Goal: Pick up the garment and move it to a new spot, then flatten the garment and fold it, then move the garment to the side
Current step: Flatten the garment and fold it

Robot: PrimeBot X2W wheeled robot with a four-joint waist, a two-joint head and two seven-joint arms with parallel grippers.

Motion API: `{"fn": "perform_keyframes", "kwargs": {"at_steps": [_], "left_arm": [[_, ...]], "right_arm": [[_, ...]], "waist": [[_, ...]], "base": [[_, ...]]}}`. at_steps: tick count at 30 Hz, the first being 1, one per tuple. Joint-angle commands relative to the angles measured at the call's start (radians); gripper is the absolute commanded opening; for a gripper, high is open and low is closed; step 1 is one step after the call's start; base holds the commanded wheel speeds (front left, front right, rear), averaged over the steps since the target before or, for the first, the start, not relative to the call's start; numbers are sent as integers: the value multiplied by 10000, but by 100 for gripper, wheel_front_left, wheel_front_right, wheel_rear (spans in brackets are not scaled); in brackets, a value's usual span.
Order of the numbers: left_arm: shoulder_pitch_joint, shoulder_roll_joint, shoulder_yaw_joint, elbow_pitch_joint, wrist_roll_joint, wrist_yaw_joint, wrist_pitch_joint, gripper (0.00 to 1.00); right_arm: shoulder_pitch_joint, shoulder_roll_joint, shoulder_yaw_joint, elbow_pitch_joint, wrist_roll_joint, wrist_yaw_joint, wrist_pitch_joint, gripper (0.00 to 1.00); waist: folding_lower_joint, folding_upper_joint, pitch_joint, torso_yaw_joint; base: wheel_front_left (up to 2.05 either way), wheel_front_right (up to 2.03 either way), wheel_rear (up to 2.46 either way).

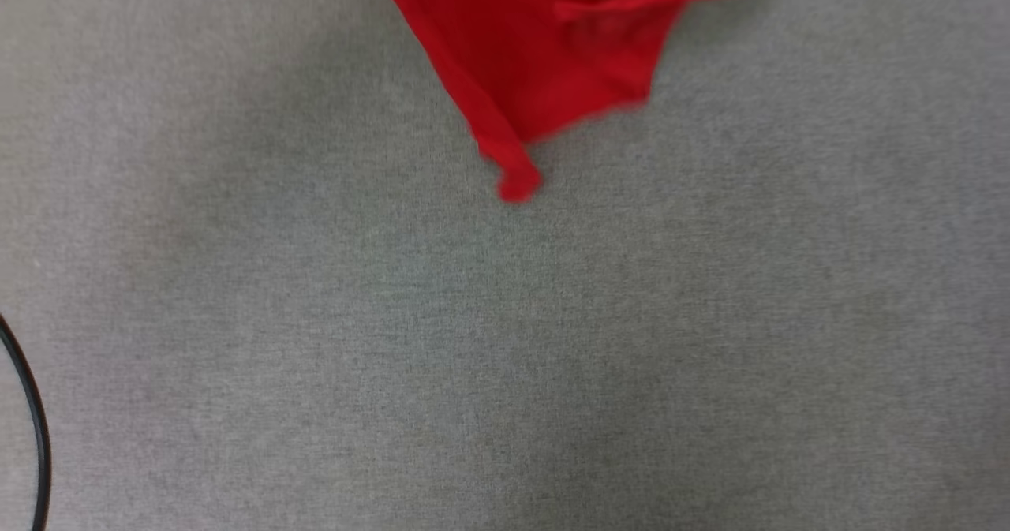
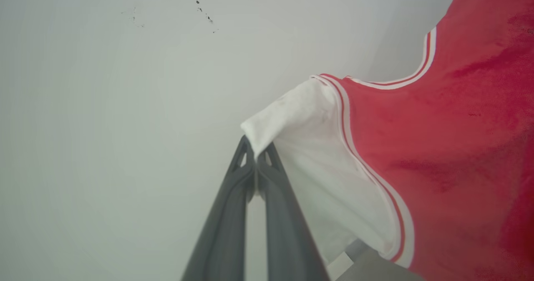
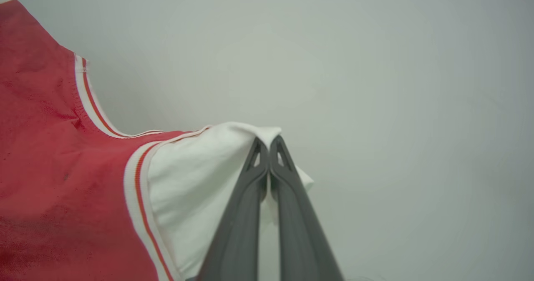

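The garment [image 1: 552, 50] hangs as red cloth from the top edge of the head view, its lowest corner dangling above the grey table [image 1: 316, 318]. In the left wrist view my left gripper [image 2: 255, 149] is shut on the garment's [image 2: 450, 147] white sleeve [image 2: 308, 147], with striped trim beside it. My right gripper [image 3: 268, 147] is likewise shut on the other white sleeve [image 3: 196, 181] of the garment [image 3: 54, 168] in the right wrist view. The shirt's print is hidden.
A grey fabric-covered table fills the head view below the hanging cloth. A black cable [image 1: 31, 428] curves along its lower left edge. Both wrist views look toward a plain pale wall [image 2: 125, 126].
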Motion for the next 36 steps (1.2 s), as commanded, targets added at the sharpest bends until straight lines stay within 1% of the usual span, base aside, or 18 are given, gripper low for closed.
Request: {"fn": "perform_keyframes", "kwargs": {"at_steps": [1, 5, 11, 15, 19, 23, 27, 32, 36], "left_arm": [[-351, -119, 68, 216, 146, -20, -150, 0], [-1346, -425, 147, 1047, 590, -121, -577, 0], [-2590, -915, 242, 2196, 833, -371, -1175, 0], [-3007, -1176, 225, 2817, 799, -466, -1609, 0], [-3047, -1337, 145, 3394, 721, -538, -1987, 0], [-2601, -1356, -72, 3801, 578, -595, -2285, 0], [-1988, -1410, -300, 4036, 395, -600, -2733, 0], [-519, -1482, -630, 4133, 1, -615, -3224, 0], [938, -1422, -779, 4131, -399, -615, -3616, 0]], "right_arm": [[-460, 98, -99, 205, -264, -10, -137, 0], [-1530, 428, -203, 843, -853, -10, -351, 0], [-2909, 947, -225, 1682, -1523, -10, -778, 0], [-3499, 1287, -75, 2150, -1720, -10, -954, 0], [-3588, 1525, 295, 2583, -1786, -10, -1157, 0], [-3122, 1624, 748, 2902, -1567, -10, -1431, 0], [-2453, 1781, 993, 3233, -1133, -10, -1896, 0], [-944, 2060, 1296, 3627, -445, -10, -2561, 0], [456, 2444, 1423, 3910, 78, -10, -3144, 0]], "waist": [[-1, 0, 421, 98], [-1, 0, 835, 100], [-1, 0, 1308, 131], [-1, 0, 1571, 155], [-1, 0, 1870, 151], [-1, 0, 2058, 116], [-1, 0, 1992, 103], [-1, 0, 1571, 66], [-1, 0, 1123, -34]], "base": [[0, 0, 0], [0, 0, 0], [0, 0, 0], [0, 0, 0], [0, 0, 0], [0, 0, 0], [0, 0, 0], [0, 0, 0], [0, 0, 0]]}}
